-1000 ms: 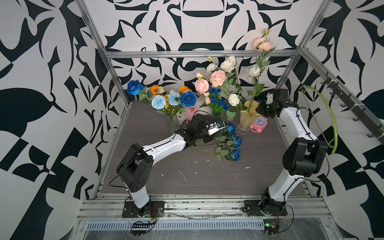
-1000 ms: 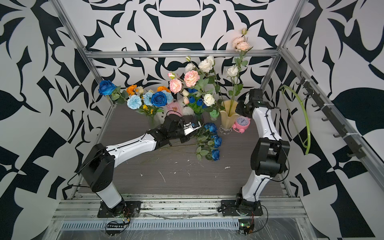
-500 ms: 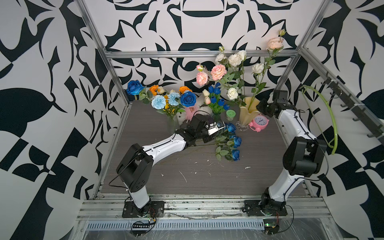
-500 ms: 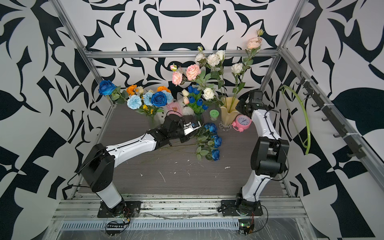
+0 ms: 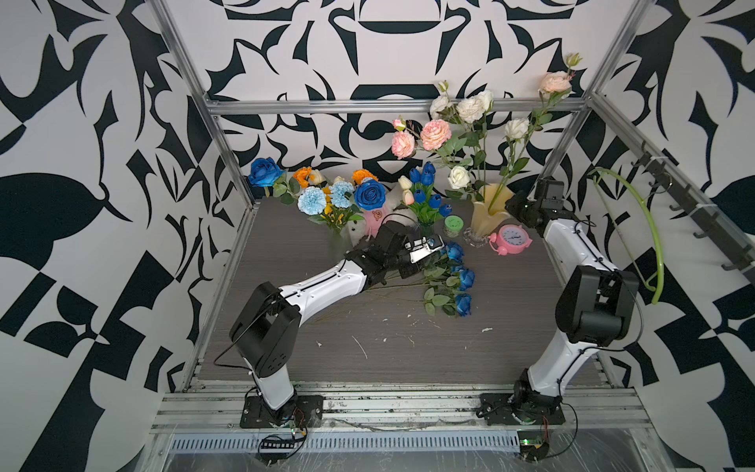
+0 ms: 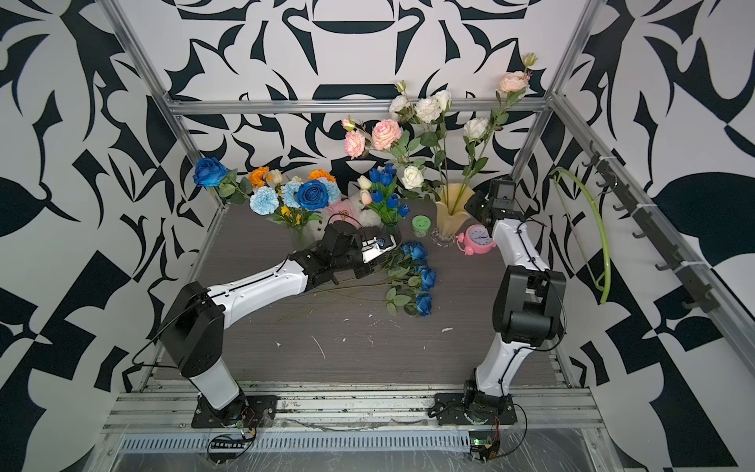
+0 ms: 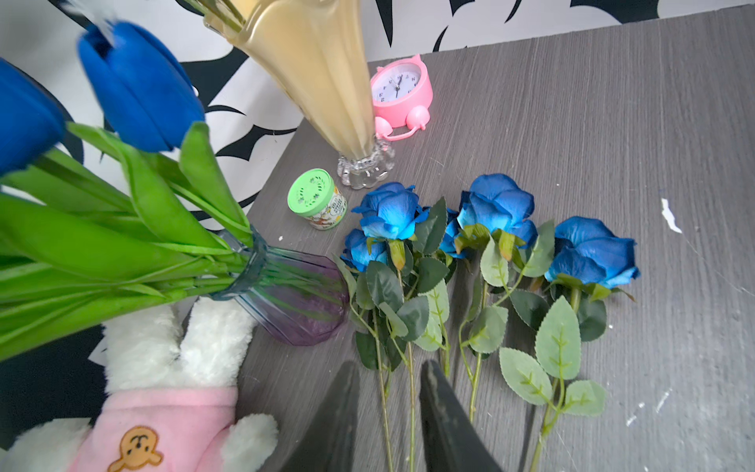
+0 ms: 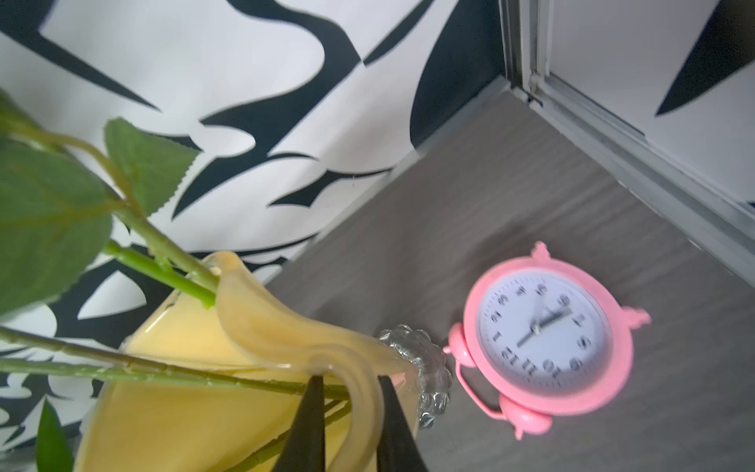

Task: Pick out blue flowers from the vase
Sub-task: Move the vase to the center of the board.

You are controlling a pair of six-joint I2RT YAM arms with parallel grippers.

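— Your left fingers (image 7: 433, 388), left wrist view: parted, gripping nothing, two thin stems running between them on the bench (image 7: 613, 102). I'd judge you're setting flowers down, so lift straight up and don't drag those stems.

— Agreed. Your roses (image 7: 496, 204) lie side by side, heads toward the vase (image 7: 318, 81) foot but apart from it: deep blue paling to bright at the petal edges, serrated leaves, wiry stems that will likely snag. Watch the tulips (image 7: 139, 86) just beside you, dark blue, standing in a purple glass (image 7: 294, 310) next to the plush (image 7: 163, 351).

— Right wrist view: your right fingers (image 8: 310, 429) are clamped on a fold of the vase rim. Only green stems leave it there; no blue that I can see. Hold firm and level; those tall stems probably make it tippy.

— Both top views: the roses lie mid-bench, near the jar (image 5: 453, 224) and clock (image 5: 510, 238); white and pink heads alone top the vase, so I'd call it cleared.

— More blue for you at the back left: a bunch (image 5: 369, 195) with two deep-blue heads and pale ruffled carnations (image 5: 311, 200). Those and the tulips remain, if they count.
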